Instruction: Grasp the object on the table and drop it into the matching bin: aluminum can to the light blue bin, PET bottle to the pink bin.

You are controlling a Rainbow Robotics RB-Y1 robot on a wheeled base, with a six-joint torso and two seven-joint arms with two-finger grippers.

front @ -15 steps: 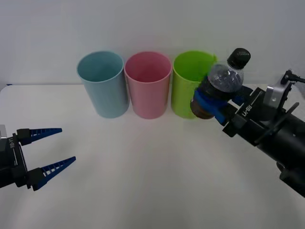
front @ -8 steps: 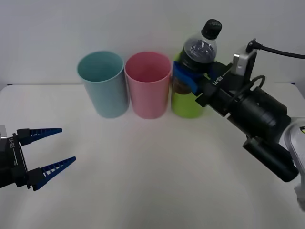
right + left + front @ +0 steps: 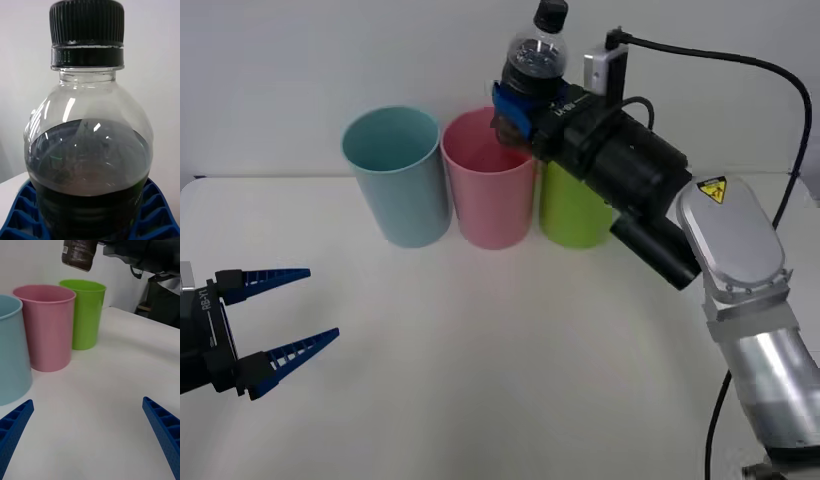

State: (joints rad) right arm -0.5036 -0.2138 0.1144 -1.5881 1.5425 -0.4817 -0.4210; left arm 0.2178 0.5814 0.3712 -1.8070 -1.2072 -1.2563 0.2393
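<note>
The PET bottle, clear with a dark body and a black cap, is held upright in the air by my right gripper, which is shut on its lower body. It hangs just above the right part of the pink bin's rim. In the right wrist view the bottle stands close up between the blue fingers. The light blue bin stands to the left of the pink one. My left gripper rests open low at the left of the table; from its wrist I see the pink bin and the bottle's base above it.
A lime green cup stands right of the pink bin, touching it, under my right arm. The three cups form a row at the back of the table, near a white wall. A black cable runs from the right wrist.
My right arm has lifted the bottle and carried it left, from in front of the lime green cup to above the pink bin's rim. The left arm has not moved.
</note>
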